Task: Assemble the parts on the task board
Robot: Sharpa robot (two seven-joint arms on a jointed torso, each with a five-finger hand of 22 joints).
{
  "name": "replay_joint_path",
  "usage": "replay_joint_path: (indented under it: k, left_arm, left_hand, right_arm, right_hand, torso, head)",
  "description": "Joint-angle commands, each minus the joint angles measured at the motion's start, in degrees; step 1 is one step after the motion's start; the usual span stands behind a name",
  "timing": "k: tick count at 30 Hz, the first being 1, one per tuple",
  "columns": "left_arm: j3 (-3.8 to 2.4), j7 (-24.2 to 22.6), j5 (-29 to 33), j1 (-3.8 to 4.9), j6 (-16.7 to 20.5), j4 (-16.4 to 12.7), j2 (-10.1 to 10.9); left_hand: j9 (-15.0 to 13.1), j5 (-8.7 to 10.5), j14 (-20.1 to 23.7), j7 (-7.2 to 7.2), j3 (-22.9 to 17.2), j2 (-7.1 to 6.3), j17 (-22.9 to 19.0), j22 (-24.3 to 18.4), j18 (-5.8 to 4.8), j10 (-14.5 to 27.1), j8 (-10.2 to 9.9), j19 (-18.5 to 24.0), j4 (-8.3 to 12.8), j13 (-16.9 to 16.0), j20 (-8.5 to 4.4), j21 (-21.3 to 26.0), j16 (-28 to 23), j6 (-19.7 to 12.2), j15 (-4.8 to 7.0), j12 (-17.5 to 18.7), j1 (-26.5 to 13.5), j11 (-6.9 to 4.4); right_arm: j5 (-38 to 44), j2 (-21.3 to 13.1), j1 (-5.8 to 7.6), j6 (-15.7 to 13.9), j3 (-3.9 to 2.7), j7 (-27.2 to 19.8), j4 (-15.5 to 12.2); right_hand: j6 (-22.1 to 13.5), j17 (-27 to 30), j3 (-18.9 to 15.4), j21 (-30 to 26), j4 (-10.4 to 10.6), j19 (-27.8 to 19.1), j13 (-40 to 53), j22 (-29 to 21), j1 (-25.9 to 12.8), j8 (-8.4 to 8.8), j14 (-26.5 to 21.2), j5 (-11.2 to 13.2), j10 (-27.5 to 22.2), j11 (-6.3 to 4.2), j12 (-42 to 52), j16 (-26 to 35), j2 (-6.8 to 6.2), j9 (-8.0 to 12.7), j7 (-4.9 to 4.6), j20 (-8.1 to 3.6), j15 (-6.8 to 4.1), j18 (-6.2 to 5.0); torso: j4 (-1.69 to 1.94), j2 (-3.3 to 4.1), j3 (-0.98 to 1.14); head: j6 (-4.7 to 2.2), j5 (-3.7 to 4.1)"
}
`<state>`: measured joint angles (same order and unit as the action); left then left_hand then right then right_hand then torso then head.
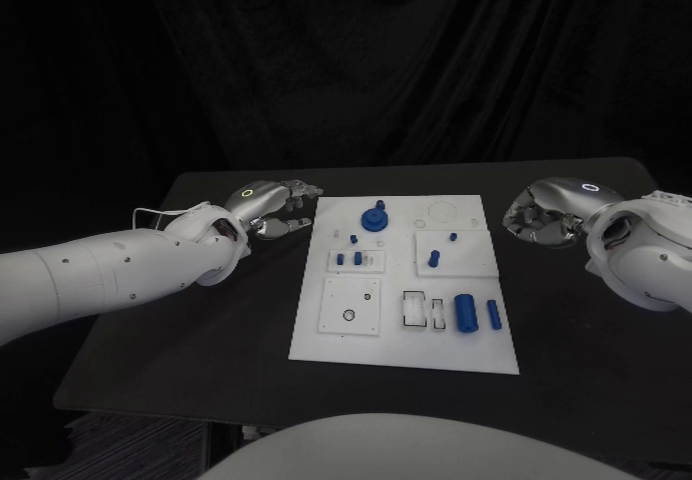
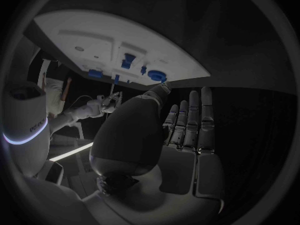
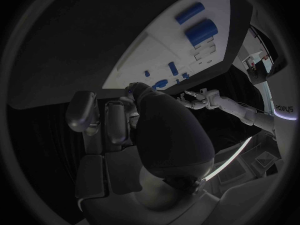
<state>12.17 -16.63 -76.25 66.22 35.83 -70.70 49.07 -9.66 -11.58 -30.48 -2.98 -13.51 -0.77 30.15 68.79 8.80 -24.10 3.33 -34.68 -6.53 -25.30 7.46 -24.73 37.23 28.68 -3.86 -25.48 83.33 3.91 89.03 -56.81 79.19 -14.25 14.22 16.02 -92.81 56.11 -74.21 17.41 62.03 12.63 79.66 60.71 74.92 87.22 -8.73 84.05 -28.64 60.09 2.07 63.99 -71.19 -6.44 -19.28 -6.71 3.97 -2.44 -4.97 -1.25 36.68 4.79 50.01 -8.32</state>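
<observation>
The white task board (image 1: 405, 345) lies in the middle of the black table. At its far end stands a blue round piece with a peg (image 1: 375, 217). Small blue pegs (image 1: 351, 258) stand in an oblong block, and two more (image 1: 434, 258) stand to their right. A thick blue cylinder (image 1: 466, 312) and a thinner one (image 1: 493, 314) lie near the board's right edge. My left hand (image 1: 281, 212) hovers just off the board's far left corner, fingers stretched out and holding nothing (image 2: 184, 135). My right hand (image 1: 541, 215) hangs off the far right corner, also holding nothing (image 3: 119, 130).
A square plate with a dark ring (image 1: 351, 304) and two rectangular slots (image 1: 426, 308) sit on the near half of the board. The black table (image 1: 188, 330) stretches bare to either side, its front edge close in front of the board.
</observation>
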Motion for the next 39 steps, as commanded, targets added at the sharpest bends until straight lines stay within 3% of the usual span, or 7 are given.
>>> replay_joint_path:
  k: [1, 6, 11, 16, 23, 33, 39]
  left_arm:
    - [-0.03, -12.0, 19.9, -0.13, -1.6, -3.3, 1.9]
    - [-0.02, -21.7, 37.0, -0.21, -14.4, -7.4, 4.8]
    - [-0.02, -26.9, 50.1, -1.38, -24.7, -9.8, 6.3]
    - [-0.03, -29.1, 59.9, -3.26, -33.1, -11.7, 6.9]
    - [-0.04, -30.2, 64.6, -5.58, -37.9, -12.2, 6.1]
    - [-0.04, -30.9, 65.5, -6.95, -39.5, -12.2, 5.8]
    - [-0.04, -30.9, 65.6, -7.16, -39.8, -12.3, 5.8]
  left_hand:
    - [0.9, -1.01, 6.6, -0.79, 2.2, 1.41, -5.1, -4.6, -1.71, 4.0, -0.1, 8.8, -1.4, 1.1, -1.35, 8.8, -7.0, 0.0, 0.55, -2.9, -0.6, -0.67]
    - [1.0, -3.55, 23.6, 1.85, 5.9, 2.36, -19.1, -12.7, -1.39, 11.1, 0.3, 22.2, -5.4, 5.7, -4.25, 21.2, -27.3, 2.6, 4.05, -1.9, -2.2, -3.11]
    - [2.2, -6.53, 27.0, 2.29, 14.7, 3.81, -26.4, -31.1, -1.51, 16.8, 0.3, 26.4, -10.1, 18.1, -4.73, 21.8, -35.4, 2.3, 4.35, 7.8, -2.9, -4.1]
    - [4.2, -1.86, 29.3, 2.31, 22.5, 6.68, -29.2, -42.1, -1.95, 19.5, -0.7, 28.7, -10.2, 22.9, -3.6, 22.3, -36.8, -3.8, 2.97, 13.2, -5.9, -4.71]
    - [6.6, 0.66, 30.5, 4.36, 26.7, 9.38, -30.2, -49.8, -2.0, 21.4, -1.3, 30.9, -10.2, 24.0, -2.94, 22.7, -37.2, -11.7, 2.01, 18.1, -6.7, -7.15]
    - [7.6, -1.16, 30.5, 6.76, 27.7, 10.08, -30.2, -52.8, -1.82, 21.4, -1.5, 31.7, -9.9, 24.0, -3.06, 22.9, -37.2, -13.8, 2.4, 18.9, -4.5, -6.84]
    - [7.8, -3.04, 30.5, 7.67, 27.9, 10.11, -30.2, -53.5, -1.73, 21.2, -1.5, 31.8, -9.5, 24.0, -3.0, 22.8, -37.2, -14.1, 2.43, 19.0, -3.2, -6.27]
  right_arm:
    - [0.2, 0.4, 1.11, -1.4, -0.04, -1.3, -0.4]
    - [0.2, 1.9, 2.06, -1.3, -0.04, -3.1, 0.1]
    - [0.2, 3.6, 1.16, -0.3, -0.04, -3.9, 1.4]
    - [0.2, 5.3, -1.09, -0.1, -0.04, -5.0, 3.5]
    - [0.2, 6.7, -3.59, -0.5, -0.04, -6.4, 5.6]
    - [0.2, 7.8, -4.88, -2.7, -0.04, -7.8, 6.8]
    - [0.2, 8.6, -5.39, -2.8, -0.04, -8.2, 8.5]
  right_hand:
    - [0.4, 1.8, 1.6, -2.6, -0.9, -1.2, -11.1, 5.6, 0.3, -1.51, -0.7, -4.3, -12.1, 0.14, -11.8, 2.2, -1.82, -1.1, -0.07, 0.06, 0.49, -1.25]
    - [-2.4, 4.3, 2.9, -6.8, -1.5, -3.0, -14.7, 4.5, -0.9, -2.42, -2.5, -4.2, -17.3, 0.68, -17.0, 5.0, -2.81, -2.4, -0.42, 0.4, 1.04, -1.87]
    - [-6.2, 11.1, 3.4, -16.7, -2.7, -9.0, -17.2, 2.3, -1.6, -3.18, -9.4, -5.5, -22.9, 2.51, -19.9, 13.2, -3.13, -3.5, -0.88, 1.47, 2.45, -3.24]
    - [-9.0, 12.3, 4.4, -17.6, -3.9, -11.1, -19.7, 3.5, -2.3, -3.6, -11.7, -8.5, -26.8, 4.21, -22.3, 13.0, -3.32, -4.0, -0.8, 2.64, 3.81, -3.44]
    - [-12.9, 13.2, 5.0, -16.2, -4.2, -10.9, -26.6, 3.7, -4.1, -2.5, -11.9, -4.1, -29.6, 6.12, -28.3, 10.3, -3.18, -2.6, -1.32, 4.63, 5.58, -3.45]
    - [-13.6, 12.6, 4.1, -13.6, -4.0, -9.0, -30.0, 4.2, -4.8, -1.65, -10.3, 0.1, -28.3, 6.3, -29.5, 7.2, -2.91, -1.0, -1.31, 5.17, 5.85, -3.12]
    - [-13.3, 13.0, 4.1, -13.6, -4.0, -8.8, -31.1, 4.2, -4.6, -1.65, -10.4, 0.6, -27.4, 6.25, -29.5, 6.8, -2.62, -0.6, -1.27, 5.15, 5.81, -3.13]
  torso:
    - [0.01, 0.02, -0.16]
    - [0.48, 0.01, -0.19]
    - [0.96, 0.13, -0.46]
    - [1.88, 0.19, -1.17]
    - [3.7, 0.03, -2.28]
    - [4.33, -0.24, -3.46]
    - [4.3, -0.34, -3.72]
  head:
    - [-0.01, 0.11]
    - [-0.01, 0.92]
    - [-0.01, 1.17]
    - [-0.01, 2.4]
    - [-0.01, 5.0]
    - [-0.01, 6.17]
    - [-0.01, 6.5]
